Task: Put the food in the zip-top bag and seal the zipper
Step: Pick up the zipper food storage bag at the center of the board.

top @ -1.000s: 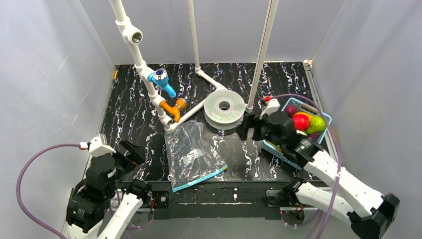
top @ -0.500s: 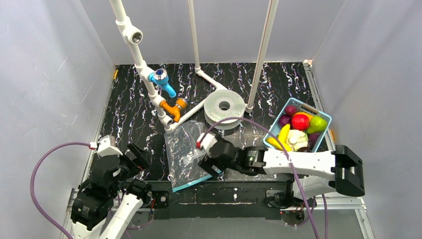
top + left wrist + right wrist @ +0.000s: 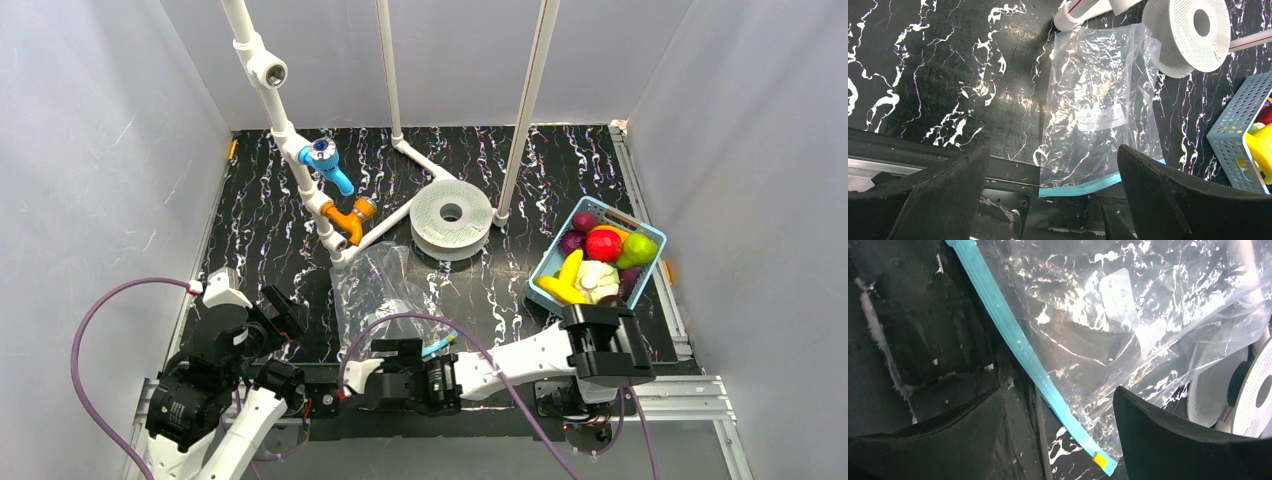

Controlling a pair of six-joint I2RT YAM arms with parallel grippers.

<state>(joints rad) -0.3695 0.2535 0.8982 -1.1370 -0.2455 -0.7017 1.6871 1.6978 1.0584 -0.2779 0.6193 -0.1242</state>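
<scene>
— What are the fingers of the right gripper (image 3: 1057, 400) doing?

— They're spread apart, low at the near edge of the black white-veined marble table (image 3: 270, 200). The thin teal-blue plastic zipper (image 3: 1018, 345) runs slantwise between them with nothing pinched. I can't tell whether either finger touches the plastic.

— And the bag itself?

— The clear, crinkly, rectangular zip-top bag (image 3: 385, 290) lies flat near the front of the table, zipper edge toward the arms. From above, the right arm covers much of that edge. Through the glare I can't make out anything inside.

— The other arm?

— The left gripper (image 3: 1053, 150) hangs above the table's near-left corner, its black fingers (image 3: 938, 200) wide apart and holding nothing. It is well apart from the bag.

— The food?

— The small plastic toy food (image 3: 600, 258) is heaped in a light-blue mesh basket (image 3: 548, 266) at the right side: a yellow banana, a red apple, a green fruit and purple ones. The pieces underneath are hidden. A white perforated round spool (image 3: 452, 218) sits just behind the bag.
</scene>
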